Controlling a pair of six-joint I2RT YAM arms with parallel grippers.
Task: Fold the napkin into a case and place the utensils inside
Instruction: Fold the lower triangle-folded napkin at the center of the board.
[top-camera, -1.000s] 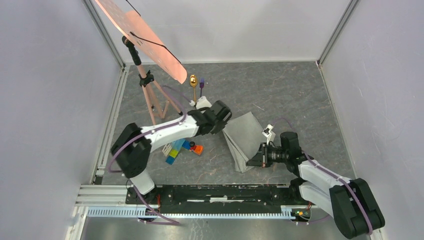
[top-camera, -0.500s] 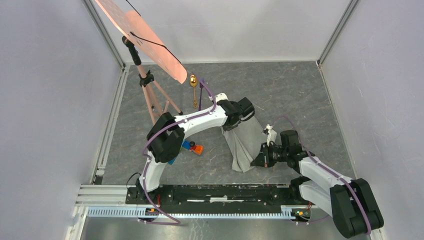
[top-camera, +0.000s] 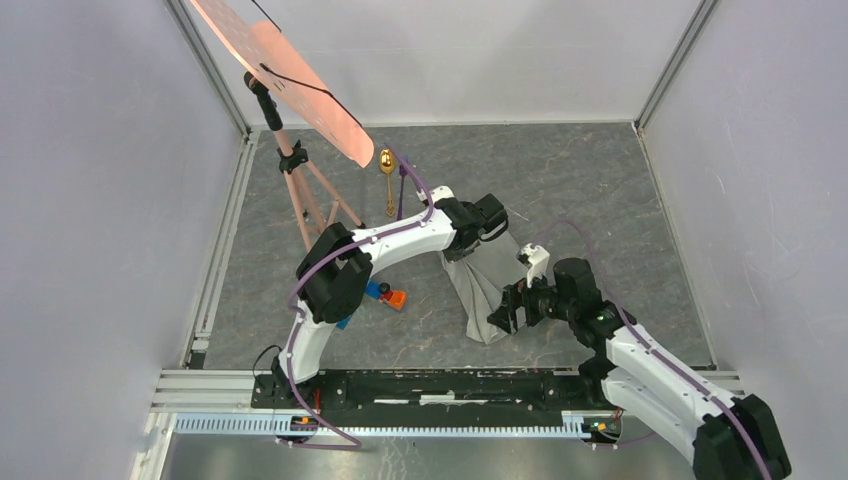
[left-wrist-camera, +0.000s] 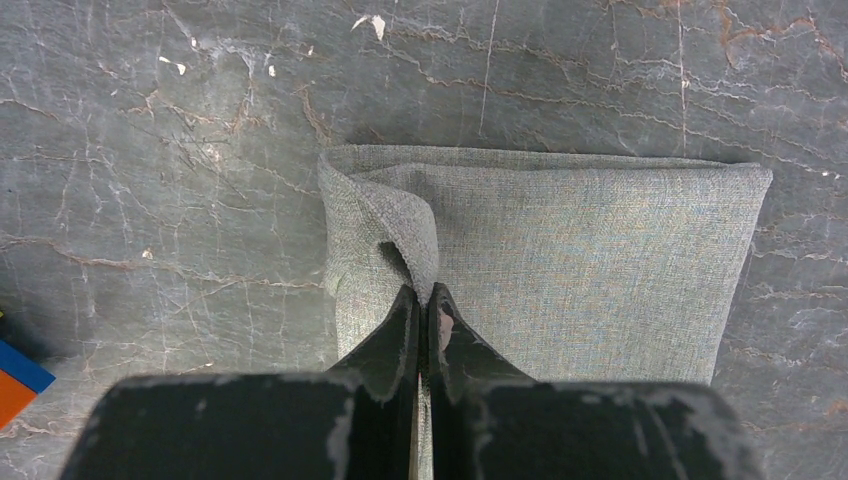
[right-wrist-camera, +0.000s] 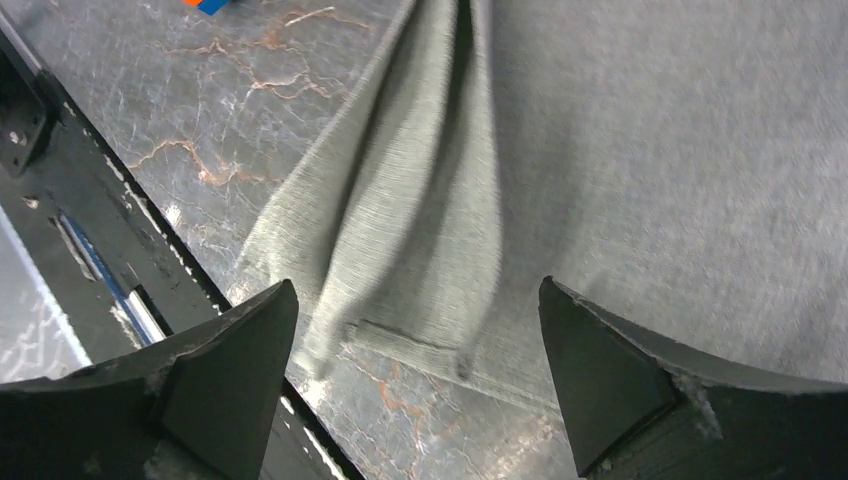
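Note:
The grey-green napkin (top-camera: 488, 285) lies mostly flat, one long edge folded over, on the stone-patterned floor. My left gripper (top-camera: 493, 228) is over its far end. In the left wrist view that gripper (left-wrist-camera: 424, 292) is shut on a raised pinch of the napkin (left-wrist-camera: 600, 260). My right gripper (top-camera: 505, 312) hovers at the napkin's near end, open. In the right wrist view its fingers (right-wrist-camera: 230, 350) stand wide apart above the napkin (right-wrist-camera: 650, 150), holding nothing. The gold spoon (top-camera: 387, 170) lies at the back. The purple fork (top-camera: 402, 190) lies beside it, crossed by my left arm's cable.
A pink tripod (top-camera: 305, 195) carrying a tilted pink board (top-camera: 290, 75) stands at the back left. Colourful toy blocks (top-camera: 385, 295) lie under my left arm. A black rail (top-camera: 430, 385) runs along the near edge, close to the napkin's near end. Walls close in both sides.
My left arm swung right, its gripper staying shut on the napkin's far end. My right gripper opened, let go of the near end and shifted slightly towards the back.

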